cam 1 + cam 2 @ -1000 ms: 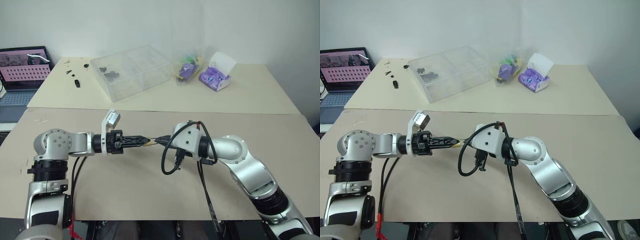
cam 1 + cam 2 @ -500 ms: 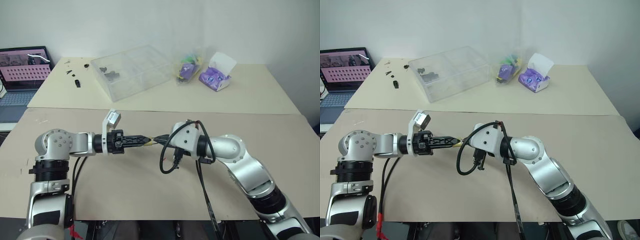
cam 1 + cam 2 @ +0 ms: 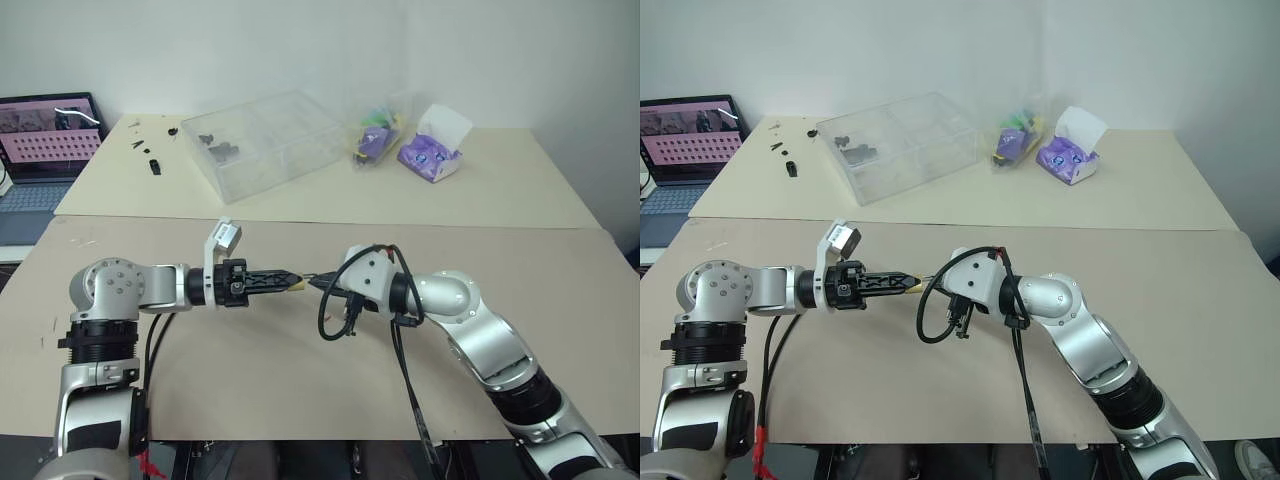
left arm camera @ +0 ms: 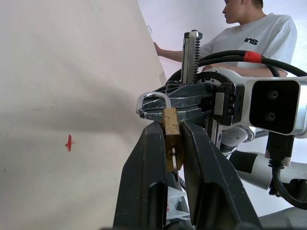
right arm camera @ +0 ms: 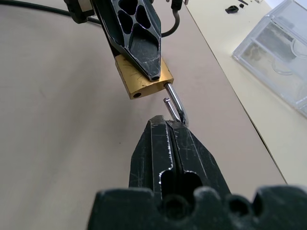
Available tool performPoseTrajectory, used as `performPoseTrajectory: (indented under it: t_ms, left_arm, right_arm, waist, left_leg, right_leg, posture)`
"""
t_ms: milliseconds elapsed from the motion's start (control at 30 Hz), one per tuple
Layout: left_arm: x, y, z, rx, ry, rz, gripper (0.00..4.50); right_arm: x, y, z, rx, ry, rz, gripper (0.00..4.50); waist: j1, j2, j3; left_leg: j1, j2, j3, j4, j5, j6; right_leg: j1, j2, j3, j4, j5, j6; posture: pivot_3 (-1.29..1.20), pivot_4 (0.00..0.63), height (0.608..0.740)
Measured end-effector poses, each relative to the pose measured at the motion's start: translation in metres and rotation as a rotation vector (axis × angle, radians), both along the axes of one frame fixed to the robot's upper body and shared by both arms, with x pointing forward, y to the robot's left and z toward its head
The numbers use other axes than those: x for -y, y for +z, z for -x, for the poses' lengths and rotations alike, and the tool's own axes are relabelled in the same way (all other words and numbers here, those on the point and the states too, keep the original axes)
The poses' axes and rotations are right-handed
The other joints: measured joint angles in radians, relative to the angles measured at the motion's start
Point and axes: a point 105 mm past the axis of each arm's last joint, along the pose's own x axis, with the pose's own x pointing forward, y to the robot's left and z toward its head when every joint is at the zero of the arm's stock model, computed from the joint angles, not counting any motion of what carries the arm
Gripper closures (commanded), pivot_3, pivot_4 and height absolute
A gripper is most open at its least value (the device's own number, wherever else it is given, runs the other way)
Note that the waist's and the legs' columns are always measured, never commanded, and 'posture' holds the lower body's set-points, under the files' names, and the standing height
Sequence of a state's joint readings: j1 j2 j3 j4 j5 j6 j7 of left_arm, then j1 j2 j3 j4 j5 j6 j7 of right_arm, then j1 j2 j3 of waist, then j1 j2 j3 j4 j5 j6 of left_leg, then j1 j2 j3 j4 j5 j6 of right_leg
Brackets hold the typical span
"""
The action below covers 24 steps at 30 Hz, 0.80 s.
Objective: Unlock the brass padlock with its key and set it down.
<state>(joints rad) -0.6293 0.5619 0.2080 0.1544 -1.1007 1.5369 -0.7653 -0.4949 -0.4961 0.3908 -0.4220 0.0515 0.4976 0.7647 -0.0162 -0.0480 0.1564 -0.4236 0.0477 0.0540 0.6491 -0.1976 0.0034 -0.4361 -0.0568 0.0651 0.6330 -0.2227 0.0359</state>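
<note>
Left end effector [image 3: 291, 281] clamps the brass padlock [image 5: 144, 79] in mid-air — its shackle [image 5: 175, 103] sprung open. Right end effector [image 5: 169, 125], clenched on the shackle's loop; next — keep it raised at the padlock.

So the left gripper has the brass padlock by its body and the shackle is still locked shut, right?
Not quite. The left gripper does grip the brass padlock by its body, but the shackle is open: the right wrist view shows its free end out of the body, with the shut right gripper at the loop.
</note>
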Motion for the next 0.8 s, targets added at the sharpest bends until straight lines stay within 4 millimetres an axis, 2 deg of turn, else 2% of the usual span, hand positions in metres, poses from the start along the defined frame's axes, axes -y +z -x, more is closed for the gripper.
performPoseTrajectory:
  t_ms: [367,800]
  left_arm:
    - [0.0,0.001,0.002,-0.001,-0.005,-0.001,4.45]
    - [-0.001,0.002,0.002,0.002,-0.005,0.004,4.45]
  right_arm:
    - [-0.002,-0.002,-0.006,-0.006,-0.014,-0.021,4.48]
    - [-0.007,0.008,-0.018,0.02,-0.056,-0.068,4.48]
  waist:
    - [-0.001,0.0,0.0]
    - [-0.001,0.0,0.0]
  left_leg:
    - [0.0,0.0,0.0,0.001,0.0,0.0]
    - [0.0,0.0,0.0,0.001,0.0,0.0]
  right_leg:
    - [0.0,0.0,0.0,0.001,0.0,0.0]
    - [0.0,0.0,0.0,0.002,0.0,0.0]
  posture:
    - [0.0,0.15,0.74]
    - [0.0,0.15,0.74]
